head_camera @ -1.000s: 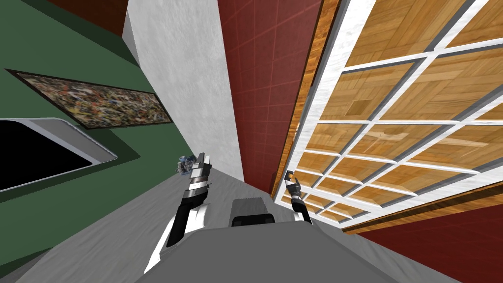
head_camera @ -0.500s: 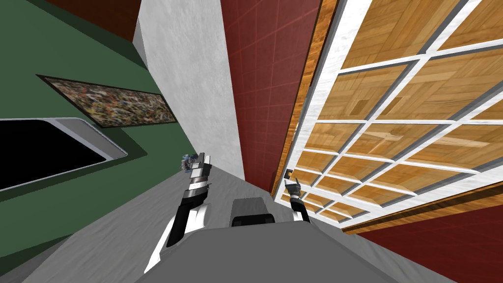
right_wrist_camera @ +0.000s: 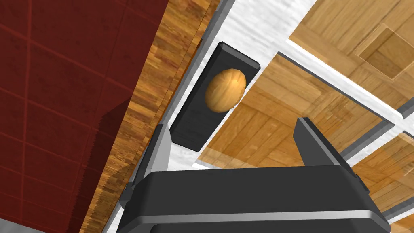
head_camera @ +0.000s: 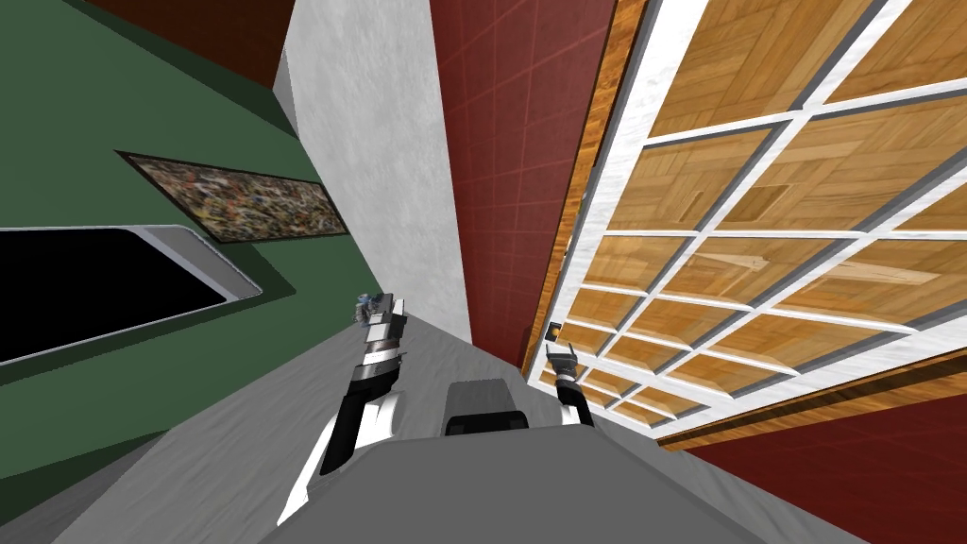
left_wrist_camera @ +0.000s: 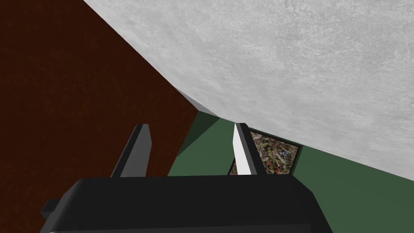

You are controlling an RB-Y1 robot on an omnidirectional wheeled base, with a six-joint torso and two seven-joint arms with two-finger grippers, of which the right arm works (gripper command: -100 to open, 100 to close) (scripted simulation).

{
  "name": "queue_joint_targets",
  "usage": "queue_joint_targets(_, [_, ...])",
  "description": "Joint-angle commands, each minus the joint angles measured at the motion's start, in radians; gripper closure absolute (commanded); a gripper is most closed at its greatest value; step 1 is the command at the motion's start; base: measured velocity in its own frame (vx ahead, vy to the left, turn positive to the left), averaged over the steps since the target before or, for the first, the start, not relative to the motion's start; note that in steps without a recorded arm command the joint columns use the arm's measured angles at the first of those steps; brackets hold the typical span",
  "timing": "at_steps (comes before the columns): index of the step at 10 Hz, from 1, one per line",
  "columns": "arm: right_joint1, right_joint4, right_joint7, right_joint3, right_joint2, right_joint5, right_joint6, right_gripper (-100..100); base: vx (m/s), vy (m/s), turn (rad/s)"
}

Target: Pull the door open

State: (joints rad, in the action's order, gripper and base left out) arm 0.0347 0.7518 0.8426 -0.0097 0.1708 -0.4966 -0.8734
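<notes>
Wooden oval knob (right_wrist_camera: 225,90) on a black plate (right_wrist_camera: 193,127) lies beyond the spread right tool (right_wrist_camera: 232,124).

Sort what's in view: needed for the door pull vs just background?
Job:
- door
- wooden knob on its black plate
- right gripper, open, knob just beyond its fingertips

Background:
- left gripper, open, away from the door
- painting on the green wall
- red wall
- grey pillar
</notes>
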Motion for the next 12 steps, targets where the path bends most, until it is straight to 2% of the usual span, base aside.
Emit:
queue_joint_targets(1, [0.0,0.005,0.05,0.008,-0.003,-0.024,0.001,-100,-0.05,-0.011,0.05])
queue_joint_targets(2, [-0.001,0.009,0.076,0.015,-0.006,-0.044,0.002,-100,-0.069,-0.008,0.07])
queue_joint_targets(3, [-0.001,0.009,0.092,0.015,-0.006,-0.044,0.002,-100,-0.055,-0.004,0.022])
queue_joint_targets(4, [-0.001,0.014,0.128,0.022,-0.009,-0.064,0.003,-100,-0.056,-0.012,0.04])
queue_joint_targets(5, [-0.001,0.014,0.133,0.022,-0.009,-0.064,0.003,-100,-0.045,-0.013,0.024])
queue_joint_targets(7, [-0.001,0.021,0.199,0.034,-0.014,-0.1,0.005,-100,-0.062,-0.006,0.058])
queue_joint_targets(8, [-0.001,0.021,0.213,0.034,-0.014,-0.1,0.005,-100,-0.052,-0.007,0.015])
queue_joint_targets(10, [-0.002,0.028,0.276,0.045,-0.018,-0.132,0.006,-100,-0.052,-0.012,0.042])
queue_joint_targets(12, [-0.002,0.031,0.317,0.049,-0.02,-0.145,0.007,-100,-0.045,-0.008,0.023])
